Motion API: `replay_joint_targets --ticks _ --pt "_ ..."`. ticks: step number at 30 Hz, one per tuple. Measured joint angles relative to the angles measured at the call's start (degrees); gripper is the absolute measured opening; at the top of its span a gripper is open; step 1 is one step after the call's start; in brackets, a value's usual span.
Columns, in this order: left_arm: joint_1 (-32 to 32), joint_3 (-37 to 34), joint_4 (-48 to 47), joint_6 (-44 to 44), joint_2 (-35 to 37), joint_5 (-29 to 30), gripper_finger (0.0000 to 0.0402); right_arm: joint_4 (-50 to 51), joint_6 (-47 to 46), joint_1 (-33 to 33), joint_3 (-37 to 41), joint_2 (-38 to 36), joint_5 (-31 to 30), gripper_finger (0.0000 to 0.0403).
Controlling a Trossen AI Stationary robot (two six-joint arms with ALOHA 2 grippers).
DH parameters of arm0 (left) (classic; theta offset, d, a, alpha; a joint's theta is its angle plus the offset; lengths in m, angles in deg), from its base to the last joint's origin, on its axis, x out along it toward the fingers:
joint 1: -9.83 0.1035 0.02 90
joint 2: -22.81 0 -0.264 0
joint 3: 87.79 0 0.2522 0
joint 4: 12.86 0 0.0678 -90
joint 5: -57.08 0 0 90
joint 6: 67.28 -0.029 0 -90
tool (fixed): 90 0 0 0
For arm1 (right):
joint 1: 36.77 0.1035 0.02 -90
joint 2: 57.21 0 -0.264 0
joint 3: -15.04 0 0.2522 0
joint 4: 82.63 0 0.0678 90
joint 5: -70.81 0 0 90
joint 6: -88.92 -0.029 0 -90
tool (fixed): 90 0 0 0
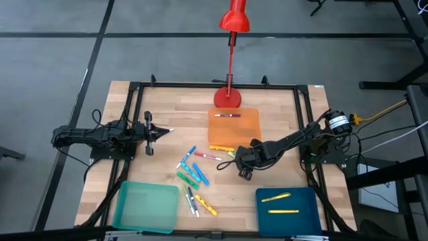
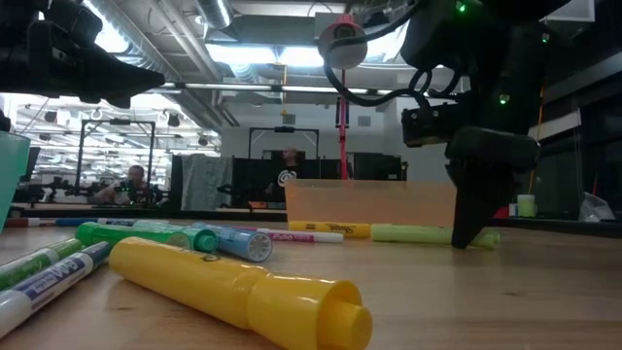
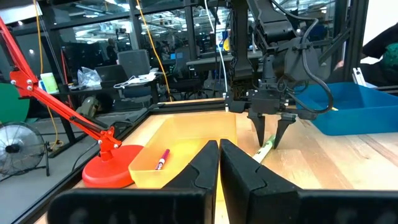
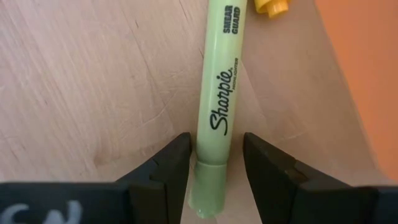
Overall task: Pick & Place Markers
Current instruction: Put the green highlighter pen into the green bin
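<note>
A pale green marker (image 4: 217,93) lies flat on the wooden table, just in front of the orange tray (image 1: 233,130). My right gripper (image 4: 216,162) points steeply down over its cap end. It is open, with one finger on each side of the marker and a thin gap at each. The same marker (image 3: 264,151) shows between those fingers in the left wrist view. My left gripper (image 1: 164,131) waits shut at the table's left. Several more markers (image 1: 194,173) lie scattered at the table's middle and near side.
One red marker (image 1: 227,115) lies in the orange tray. The blue tray (image 1: 314,213) at the near right holds two yellow markers. A teal tray (image 1: 146,206) sits near left and a red lamp base (image 1: 228,98) at the far edge. A yellow marker (image 1: 221,148) lies beside the green one.
</note>
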Motion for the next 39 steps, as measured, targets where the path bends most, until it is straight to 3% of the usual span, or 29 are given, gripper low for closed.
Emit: replay_joint_targets --ticks 27,39 --pt "0.0 0.0 0.0 0.0 0.0 0.0 0.0013 0.0 -0.1 0.0 0.0 0.1 0.0 0.0149" --pt "0.0 0.0 0.0 0.0 0.0 0.0 0.0013 -0.1 0.0 0.1 0.0 0.1 0.1 0.0066"
